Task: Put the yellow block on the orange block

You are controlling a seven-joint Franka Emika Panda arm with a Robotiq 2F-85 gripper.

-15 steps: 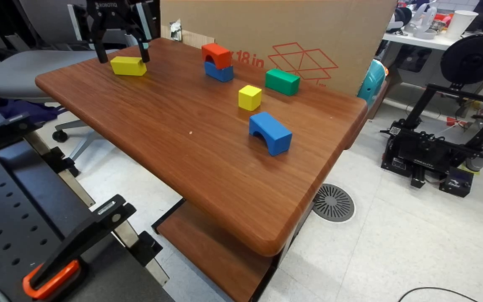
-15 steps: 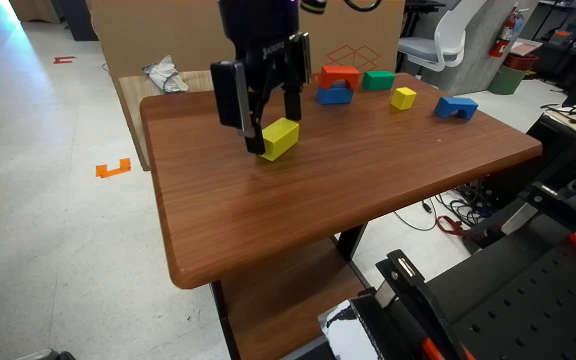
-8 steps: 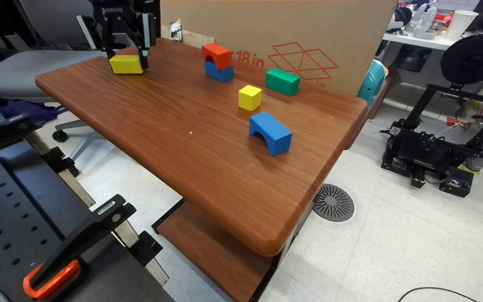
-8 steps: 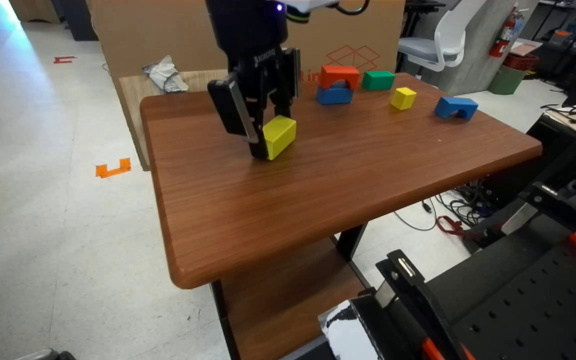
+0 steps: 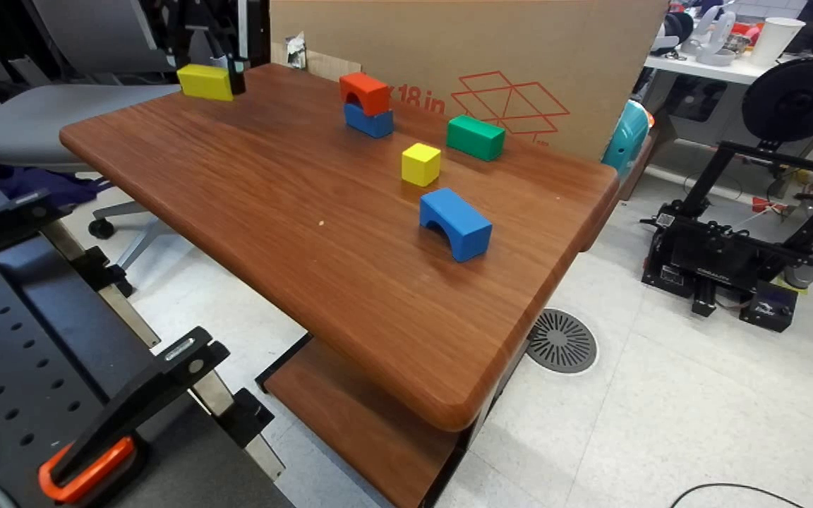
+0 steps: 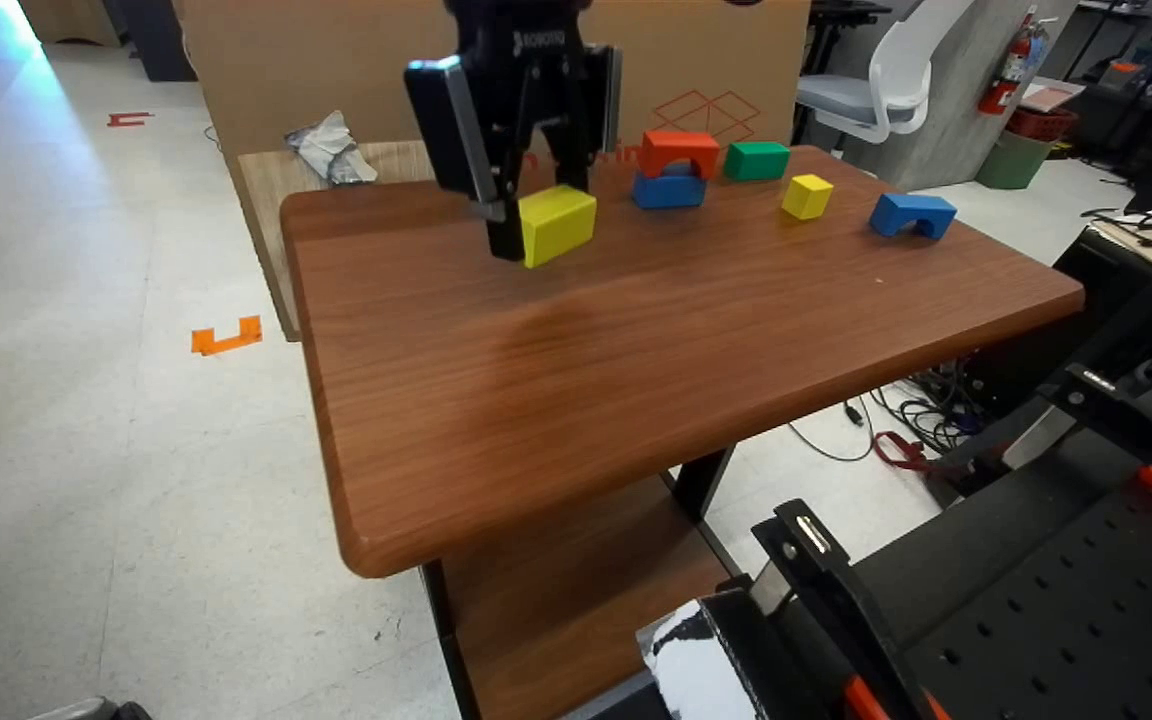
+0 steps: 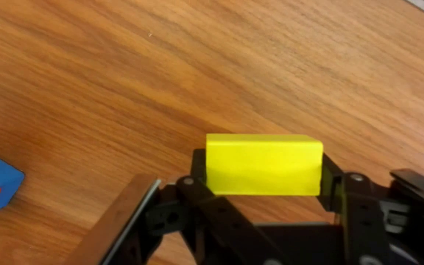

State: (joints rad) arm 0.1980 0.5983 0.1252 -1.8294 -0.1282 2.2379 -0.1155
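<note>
The black gripper clamps the smooth, oblong yellow block above the wood-grained table, well apart from the arched orange block

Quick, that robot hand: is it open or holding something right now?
Black gripper: jaws closed on the bright yellow oblong block, holding it above the brown wood-grain table.
</note>
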